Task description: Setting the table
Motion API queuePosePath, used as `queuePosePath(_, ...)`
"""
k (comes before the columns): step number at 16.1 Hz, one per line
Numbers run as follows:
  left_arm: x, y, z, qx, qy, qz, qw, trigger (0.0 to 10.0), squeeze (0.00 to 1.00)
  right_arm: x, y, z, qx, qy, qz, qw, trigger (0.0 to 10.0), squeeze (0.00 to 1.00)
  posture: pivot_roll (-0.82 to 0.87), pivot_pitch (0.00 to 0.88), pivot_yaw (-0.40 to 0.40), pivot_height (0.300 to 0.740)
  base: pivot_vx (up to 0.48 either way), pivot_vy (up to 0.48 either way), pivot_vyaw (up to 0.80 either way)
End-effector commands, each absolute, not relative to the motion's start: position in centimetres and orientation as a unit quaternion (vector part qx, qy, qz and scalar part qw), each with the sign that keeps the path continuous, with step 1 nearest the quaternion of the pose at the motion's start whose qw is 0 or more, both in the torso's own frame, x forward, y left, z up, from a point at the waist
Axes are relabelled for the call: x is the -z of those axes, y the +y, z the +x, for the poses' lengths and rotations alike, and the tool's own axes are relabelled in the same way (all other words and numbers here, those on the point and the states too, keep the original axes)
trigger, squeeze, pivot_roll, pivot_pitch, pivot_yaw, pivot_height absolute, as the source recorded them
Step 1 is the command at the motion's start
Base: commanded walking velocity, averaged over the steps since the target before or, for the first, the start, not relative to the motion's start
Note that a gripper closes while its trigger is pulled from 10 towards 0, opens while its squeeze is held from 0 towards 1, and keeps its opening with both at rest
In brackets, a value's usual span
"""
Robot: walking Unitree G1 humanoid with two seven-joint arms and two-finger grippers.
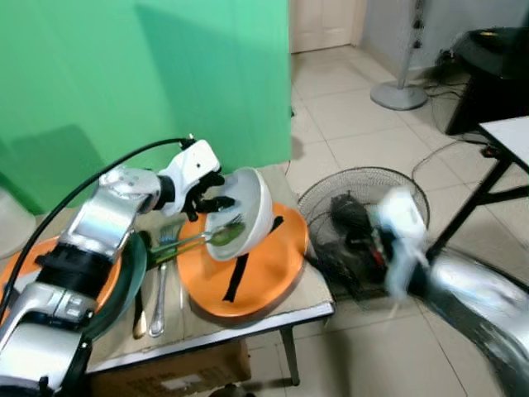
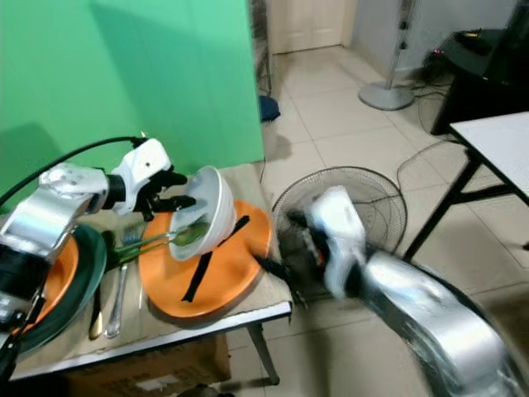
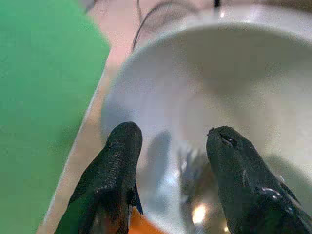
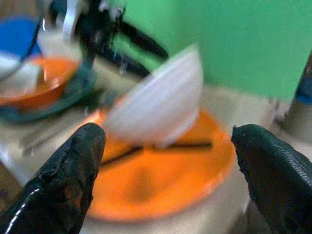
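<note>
Tilting smooth white bowl (image 1: 248, 211) — round orange plate (image 1: 264, 273)

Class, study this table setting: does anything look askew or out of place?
Yes. The white bowl is tipped steeply on its side over the orange plate, its rim near the open left gripper, with a green utensil poking into it.

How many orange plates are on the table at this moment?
2: one orange plate under the tilted white bowl beside the left gripper; another at the table's left, partly hidden by the arm.

One white bowl (image 1: 248, 211), two orange plates (image 1: 256, 269), two forks (image 1: 159, 289).
</note>
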State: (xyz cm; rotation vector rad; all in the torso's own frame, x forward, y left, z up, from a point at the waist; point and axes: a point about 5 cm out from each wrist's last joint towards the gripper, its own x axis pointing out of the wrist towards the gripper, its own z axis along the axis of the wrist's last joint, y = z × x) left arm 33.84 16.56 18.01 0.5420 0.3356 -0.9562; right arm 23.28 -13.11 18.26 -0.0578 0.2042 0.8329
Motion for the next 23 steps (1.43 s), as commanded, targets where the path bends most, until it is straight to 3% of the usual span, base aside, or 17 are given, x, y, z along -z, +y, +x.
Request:
queuePosePath(1, -18.7, 17.5, 33.3, 0.447, 0.154, 0.255, 0.843, 10.0, 0.0, -18.4, -12.6, 25.0, -0.37, 0.097, -0.014, 0.924, 10.0, 1.0, -0.09, 0.0, 0.137, 0.74, 0.0, 0.0, 0.0)
queuePosePath(5, -18.3, 19.0, 32.1, 0.411, 0.17, 0.263, 0.856, 10.0, 0.0, -19.7, -8.8, 29.5, -0.373, 0.094, -0.028, 0.923, 10.0, 1.0, -0.06, 0.0, 0.13, 0.74, 0.0, 0.0, 0.0)
queuePosePath(8, -18.0, 19.7, 30.6, 0.409, 0.191, 0.282, 0.847, 10.0, 0.0, -21.2, -6.5, 33.0, -0.37, 0.12, -0.031, 0.921, 10.0, 1.0, -0.03, 0.0, 0.116, 0.74, 0.0, 0.0, 0.0)
queuePosePath(11, -17.9, 20.0, 30.0, 0.402, 0.198, 0.281, 0.849, 10.0, 0.0, -21.6, -5.4, 34.2, -0.369, 0.14, -0.042, 0.918, 10.0, 1.0, -0.03, 0.0, 0.113, 0.74, 0.0, 0.0, 0.0)
queuePosePath(12, -17.9, 19.9, 29.8, 0.402, 0.2, 0.28, 0.849, 10.0, 0.0, -21.4, -5.0, 34.2, -0.377, 0.148, -0.045, 0.913, 10.0, 0.92, -0.02, 0.0, 0.112, 0.74, 0.0, 0.0, 0.0)
queuePosePath(13, -17.8, 19.9, 29.7, 0.402, 0.201, 0.279, 0.849, 10.0, 0.0, -21.2, -4.7, 34.1, -0.385, 0.156, -0.042, 0.908, 10.0, 0.78, -0.02, 0.0, 0.112, 0.74, 0.0, 0.0, 0.0)
queuePosePath(14, -17.8, 19.6, 29.4, 0.403, 0.203, 0.277, 0.848, 10.0, 0.0, -20.1, -3.9, 33.8, -0.404, 0.191, -0.05, 0.893, 10.0, 0.0, -0.02, 0.0, 0.111, 0.74, 0.0, 0.0, 0.0)
queuePosePath(21, -17.9, 19.9, 28.5, 0.382, 0.216, 0.285, 0.852, 10.0, 0.0, -17.4, -5.1, 34.0, -0.352, 0.267, -0.113, 0.89, 10.0, 0.0, -0.02, 0.0, 0.105, 0.74, 0.0, 0.0, 0.0)
queuePosePath(22, -17.6, 20.1, 28.3, 0.377, 0.224, 0.295, 0.849, 10.0, 0.0, -17.3, -5.2, 34.0, -0.349, 0.267, -0.121, 0.89, 6.5, 0.0, -0.02, 0.0, 0.104, 0.74, 0.0, 0.0, 0.0)
queuePosePath(23, -17.1, 20.4, 28.2, 0.366, 0.234, 0.304, 0.848, 10.0, 0.0, -17.4, -5.1, 34.0, -0.349, 0.263, -0.124, 0.891, 4.6, 0.0, -0.02, 0.0, 0.102, 0.74, 0.0, 0.0, 0.0)
